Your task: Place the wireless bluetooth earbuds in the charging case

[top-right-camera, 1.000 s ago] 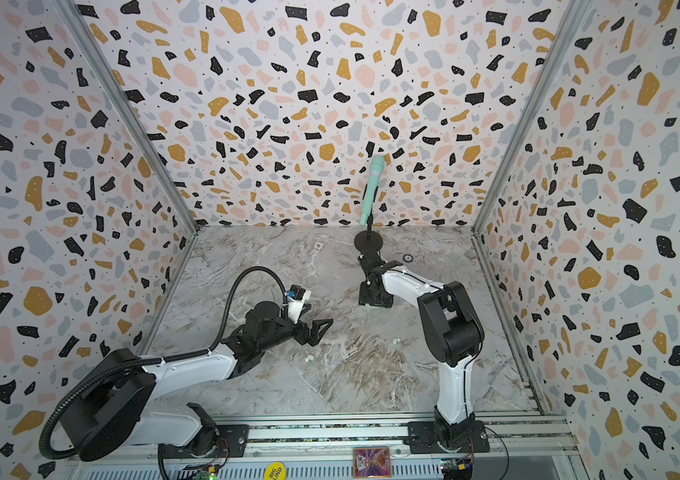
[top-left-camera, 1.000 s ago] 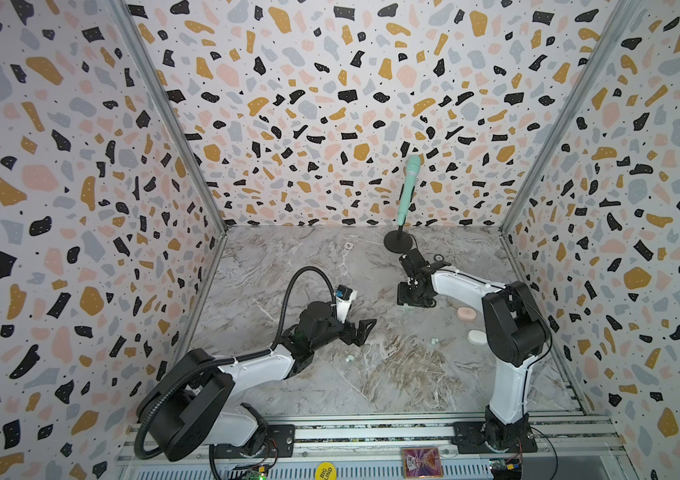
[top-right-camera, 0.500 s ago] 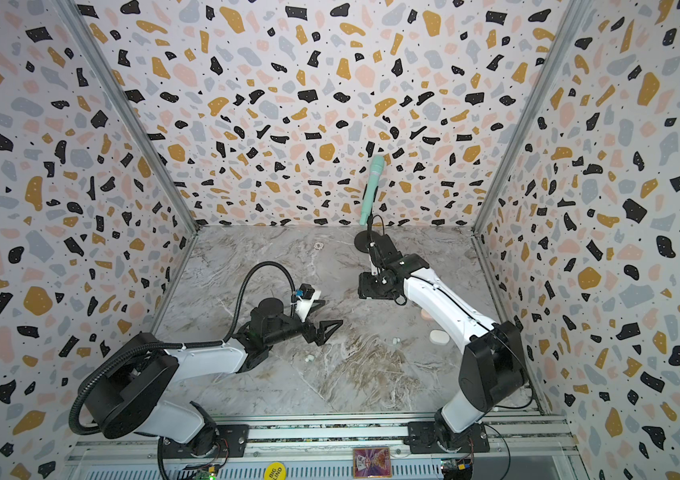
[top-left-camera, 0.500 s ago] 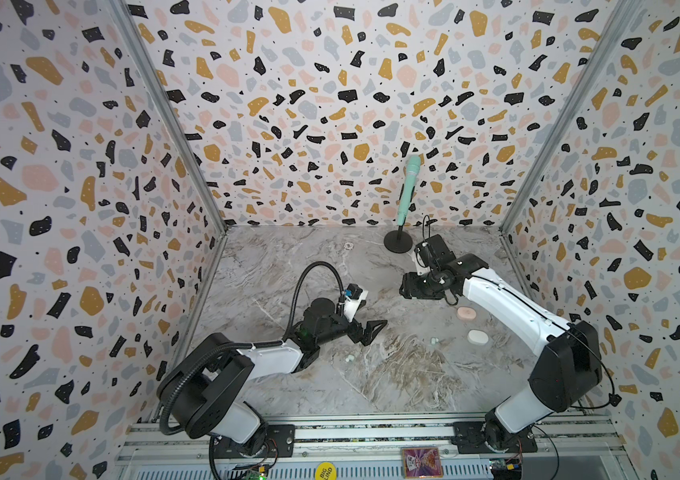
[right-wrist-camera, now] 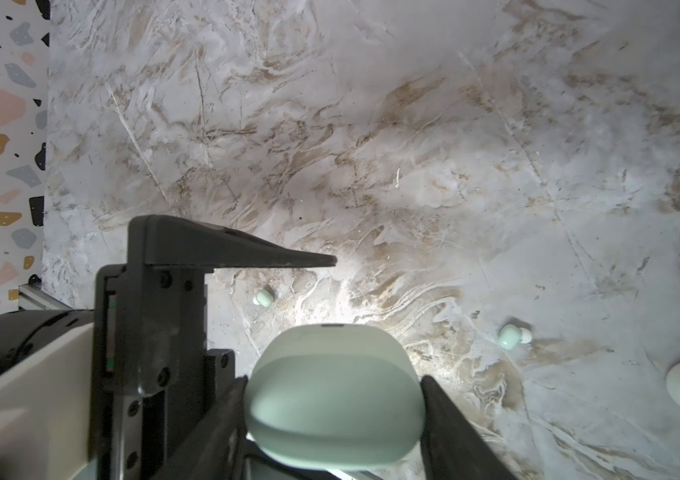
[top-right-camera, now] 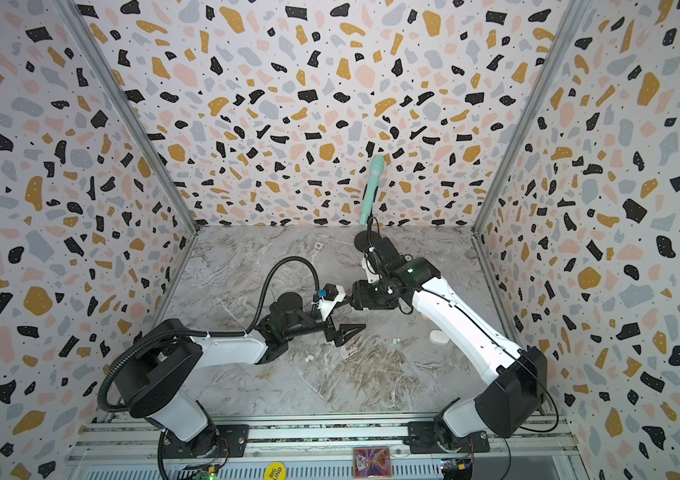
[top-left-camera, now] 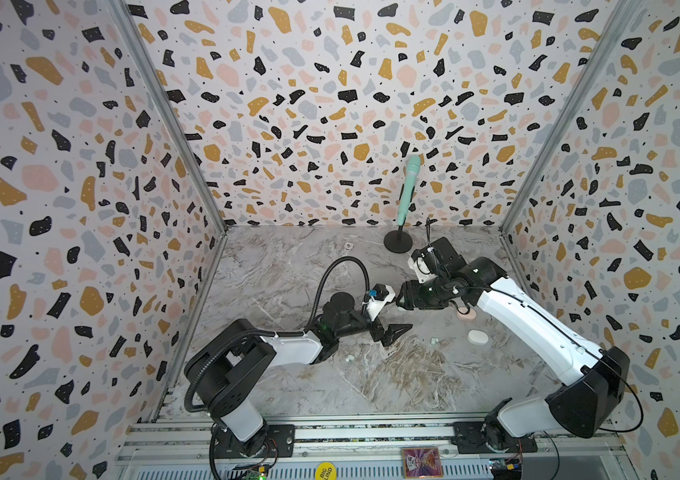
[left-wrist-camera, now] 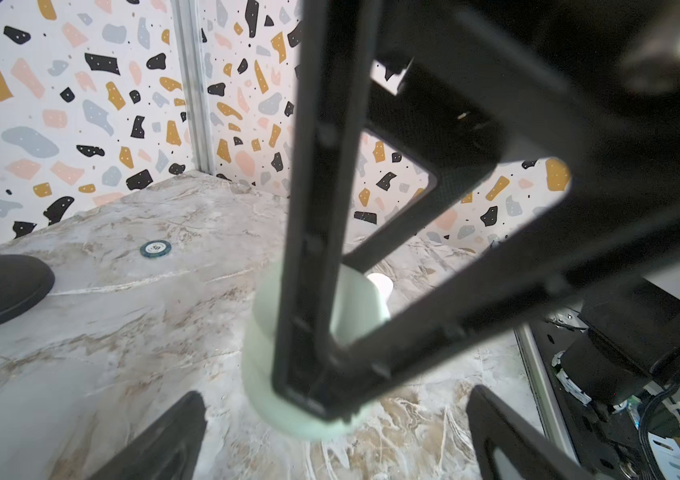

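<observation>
Two mint earbuds (right-wrist-camera: 511, 335) sit loose on the worktop (right-wrist-camera: 371, 145), well apart from the mint case (right-wrist-camera: 334, 415), which the right end effector (right-wrist-camera: 332, 380) pinches by its sides. My worry: that rounded case looks slippery, so a bump from the left end effector (top-left-camera: 397, 335), spread wide and empty right beside it, could pop it loose. Both arms stretch low toward the middle from opposite sides, wrists almost meeting.
</observation>
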Available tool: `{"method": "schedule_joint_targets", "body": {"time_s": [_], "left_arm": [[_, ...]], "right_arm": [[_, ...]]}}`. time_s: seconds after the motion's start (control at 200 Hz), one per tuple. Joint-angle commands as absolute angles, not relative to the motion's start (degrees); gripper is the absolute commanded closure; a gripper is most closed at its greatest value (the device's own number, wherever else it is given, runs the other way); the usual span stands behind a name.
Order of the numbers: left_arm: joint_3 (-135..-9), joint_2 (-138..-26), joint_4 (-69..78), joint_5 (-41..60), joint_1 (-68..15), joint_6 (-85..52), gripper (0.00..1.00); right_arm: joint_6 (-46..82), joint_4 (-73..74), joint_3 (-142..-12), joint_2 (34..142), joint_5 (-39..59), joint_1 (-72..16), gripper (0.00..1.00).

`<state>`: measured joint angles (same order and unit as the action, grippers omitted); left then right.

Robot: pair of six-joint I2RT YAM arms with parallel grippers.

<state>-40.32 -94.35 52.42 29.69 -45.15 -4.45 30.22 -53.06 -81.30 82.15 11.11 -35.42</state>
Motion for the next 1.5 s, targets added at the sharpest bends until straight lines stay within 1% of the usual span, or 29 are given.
{"method": "schedule_joint_targets", "body": {"time_s": [0.0, 0.14, 0.25, 0.541, 0.721, 1.216, 1.387, 1.492], "left_arm": [[-42.3, -95.1, 56.0, 31.2, -45.7, -1.7, 0.07], [-44.1, -96.4, 54.2, 32.6, -45.9, -1.1, 0.20], [-44.0, -96.8, 56.2, 33.5, -45.9, -2.0, 0.26], [-42.9, -95.7, 59.3, 32.7, -46.0, -1.8, 0.30], [-42.7, -95.0, 59.7, 32.6, -46.0, -1.6, 0.34], [-43.5, -94.9, 57.4, 33.0, -46.0, -0.5, 0.56], [-43.5, -94.6, 57.8, 32.9, -46.0, -0.6, 0.57], [-43.4, -94.2, 58.2, 32.6, -45.9, -0.6, 0.54]], "right_arm": [[31.9, -55.1, -82.3, 79.5, 12.0, -35.7, 0.44], [32.2, -55.0, -82.0, 78.9, 12.5, -35.7, 0.44], [32.4, -54.0, -81.4, 78.5, 13.9, -35.7, 0.44], [32.5, -54.0, -81.7, 78.9, 17.1, -35.5, 0.44], [32.9, -53.9, -82.0, 79.0, 17.7, -35.3, 0.44], [33.1, -54.1, -82.8, 79.4, 18.5, -35.3, 0.44], [33.0, -54.2, -82.6, 79.5, 18.8, -35.3, 0.44], [32.9, -54.3, -82.2, 79.5, 19.0, -35.2, 0.44]]}}
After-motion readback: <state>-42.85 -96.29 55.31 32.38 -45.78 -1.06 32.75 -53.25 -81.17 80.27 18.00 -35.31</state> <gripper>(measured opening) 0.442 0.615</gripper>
